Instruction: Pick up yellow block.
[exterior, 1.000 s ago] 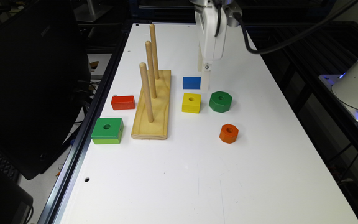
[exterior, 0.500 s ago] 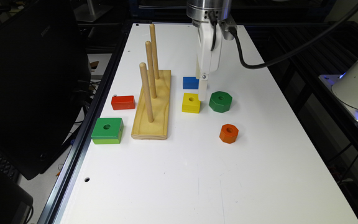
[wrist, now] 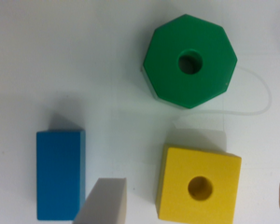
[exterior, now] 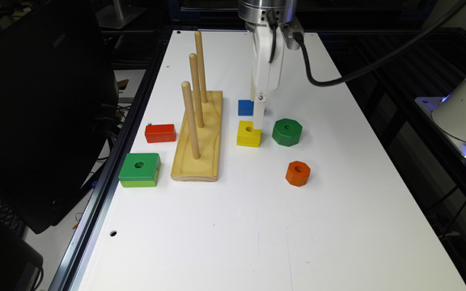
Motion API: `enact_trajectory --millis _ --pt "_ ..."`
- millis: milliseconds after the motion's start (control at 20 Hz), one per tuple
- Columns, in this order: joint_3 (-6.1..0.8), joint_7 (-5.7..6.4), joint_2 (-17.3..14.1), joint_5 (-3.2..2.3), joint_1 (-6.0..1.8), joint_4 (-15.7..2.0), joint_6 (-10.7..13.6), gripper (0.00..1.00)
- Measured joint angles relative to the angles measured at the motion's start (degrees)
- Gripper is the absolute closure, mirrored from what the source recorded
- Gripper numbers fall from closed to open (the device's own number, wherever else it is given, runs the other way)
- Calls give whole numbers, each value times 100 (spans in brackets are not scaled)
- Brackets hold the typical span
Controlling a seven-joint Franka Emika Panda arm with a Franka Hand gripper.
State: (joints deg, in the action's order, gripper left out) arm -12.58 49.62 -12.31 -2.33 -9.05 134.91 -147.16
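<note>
End effector low over the tabletop, jaws apart, yellow block not yet gripped.

Yellow block sits flat on the tabletop between the pale peg base and the green octagon block, with the blue block just beyond it. In the wrist view one fingertip lies between blue block and yellow block, the other at the frame edge on its far side, so the jaws straddle it. Judged: small painted wood, light, rigid, not fragile, somewhat slick. Best hold: two opposite flat side faces, low and centred, square to the faces; avoid corners and the top hole.
</note>
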Motion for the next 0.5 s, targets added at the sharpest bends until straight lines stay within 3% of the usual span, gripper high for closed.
enact_trajectory --millis 250,500 --pt "10 5 -122 -28 0 -44 -32 0" --pt "49 49 -523 -141 0 -105 -349 0"
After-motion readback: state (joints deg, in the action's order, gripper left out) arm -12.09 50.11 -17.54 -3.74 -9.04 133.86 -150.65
